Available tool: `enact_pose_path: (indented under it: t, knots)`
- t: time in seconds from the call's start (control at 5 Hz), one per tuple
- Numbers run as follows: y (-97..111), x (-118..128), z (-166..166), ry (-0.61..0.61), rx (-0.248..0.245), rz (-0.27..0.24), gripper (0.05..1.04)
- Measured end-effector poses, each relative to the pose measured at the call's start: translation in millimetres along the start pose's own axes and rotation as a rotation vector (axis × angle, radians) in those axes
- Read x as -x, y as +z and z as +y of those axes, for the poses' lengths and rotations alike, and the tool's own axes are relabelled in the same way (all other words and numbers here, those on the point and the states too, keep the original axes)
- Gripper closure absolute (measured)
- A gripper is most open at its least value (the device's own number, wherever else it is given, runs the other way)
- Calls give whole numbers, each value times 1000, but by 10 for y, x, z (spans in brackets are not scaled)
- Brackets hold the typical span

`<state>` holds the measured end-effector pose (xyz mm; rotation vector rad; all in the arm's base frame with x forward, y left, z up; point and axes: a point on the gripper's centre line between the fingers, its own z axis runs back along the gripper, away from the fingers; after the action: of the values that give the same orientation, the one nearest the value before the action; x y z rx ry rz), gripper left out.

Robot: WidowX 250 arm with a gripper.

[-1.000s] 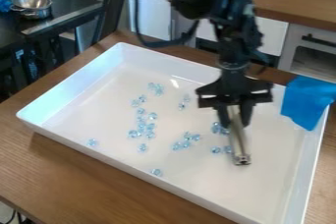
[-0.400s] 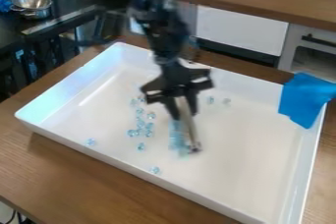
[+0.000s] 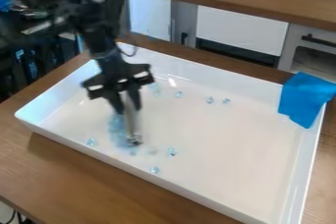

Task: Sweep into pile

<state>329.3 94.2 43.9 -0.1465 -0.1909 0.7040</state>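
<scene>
My jaws are closed on a slim rod, left of the frame's middle, its lower end down in the white tray. A blurred cluster of clear blue beads lies just beside the rod, on its left. Loose beads lie lower left and above centre. A blue cloth hangs over the tray's edge at right. Under it all is the wooden tabletop; white cabinets stand at the top.

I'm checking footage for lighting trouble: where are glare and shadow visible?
Camera view: a small glint inside the tray toward its far side, pale bluish sheen on its left wall, soft shadow on the wooden table beneath its near edge.
</scene>
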Motion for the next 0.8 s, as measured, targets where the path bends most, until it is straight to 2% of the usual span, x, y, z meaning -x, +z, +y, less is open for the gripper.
enact_pose_path:
  t: [0.4, 0.6, 0.8]
  knots:
    - [164, -14, 690, 29, -25, 61, 736]
    - [224, 62, 644, 35, 8, 81, 736]
    - [360, 132, 247, 86, 93, 94, 736]
